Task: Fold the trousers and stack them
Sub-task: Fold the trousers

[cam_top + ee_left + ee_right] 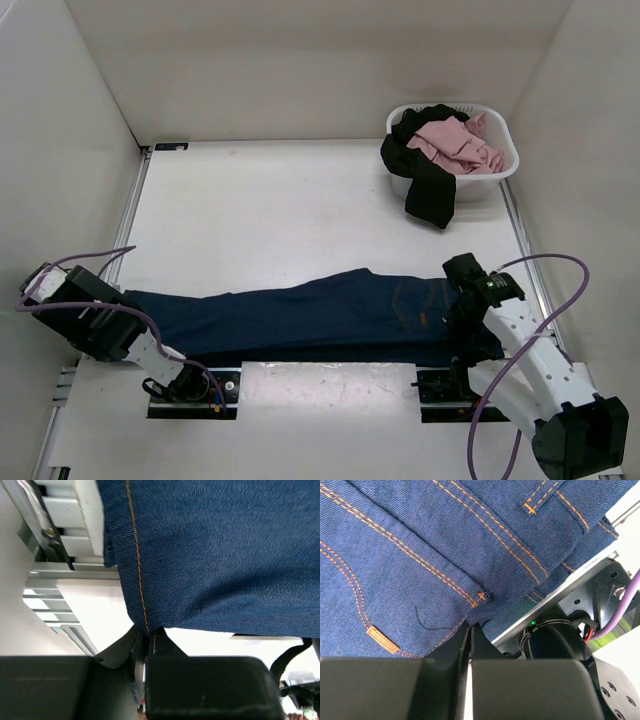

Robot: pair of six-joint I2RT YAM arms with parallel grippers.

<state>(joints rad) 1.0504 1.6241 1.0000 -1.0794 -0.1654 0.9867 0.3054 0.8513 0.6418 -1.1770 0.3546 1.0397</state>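
The trousers (310,317) are dark navy jeans with orange stitching, lying lengthwise across the near edge of the table, legs to the left, waist to the right. My left gripper (135,308) is shut on the leg end; the left wrist view shows the denim (215,550) pinched between its fingertips (165,642). My right gripper (462,310) is shut on the waist end; the right wrist view shows denim (420,555) with a small tan patch (382,639) and pocket seams, clamped at the jaws.
A white laundry basket (500,166) at the back right holds pink cloth (455,143) and a black garment (428,185) hanging over its rim. White walls enclose the table. The arm bases and a metal rail (330,385) lie at the near edge.
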